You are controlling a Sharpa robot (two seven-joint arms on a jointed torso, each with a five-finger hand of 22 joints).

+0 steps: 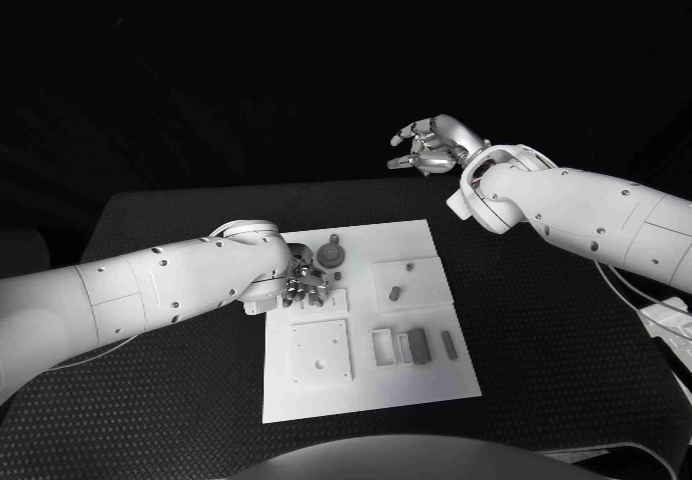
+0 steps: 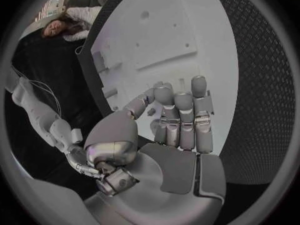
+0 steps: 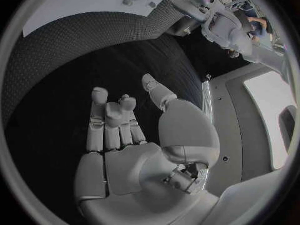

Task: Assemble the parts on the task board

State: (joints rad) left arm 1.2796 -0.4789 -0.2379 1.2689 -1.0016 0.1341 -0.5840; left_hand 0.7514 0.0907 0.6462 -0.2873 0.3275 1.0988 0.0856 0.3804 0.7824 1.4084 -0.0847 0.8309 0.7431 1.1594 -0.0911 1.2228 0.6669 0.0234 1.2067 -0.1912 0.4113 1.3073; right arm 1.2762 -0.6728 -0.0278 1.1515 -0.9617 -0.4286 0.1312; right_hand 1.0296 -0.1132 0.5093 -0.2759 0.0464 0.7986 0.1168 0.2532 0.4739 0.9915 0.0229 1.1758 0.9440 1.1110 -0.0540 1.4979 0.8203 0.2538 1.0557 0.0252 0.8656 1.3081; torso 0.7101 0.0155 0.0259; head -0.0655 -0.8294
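The white task board (image 1: 433, 385) lies in the middle of the black table. My left hand (image 1: 304, 285) is low over its far left part, beside a round grey part (image 1: 332, 255). Its fingers (image 2: 184, 115) curl in toward the thumb, and a small grey part (image 2: 151, 112) seems pinched between them. A short grey part (image 1: 394, 292) sits on a raised square (image 1: 418, 272). Two long grey parts (image 1: 418, 346) lie beside a small frame (image 1: 385, 346). My right hand (image 1: 428, 146) is raised beyond the board's far right corner, fingers apart, holding nothing (image 3: 119, 130).
A square plate with holes (image 1: 320, 352) lies on the board's near left. A thin cable (image 1: 635, 300) runs under my right arm over the table's right side. The table's far edge (image 1: 289, 187) lies behind the board.
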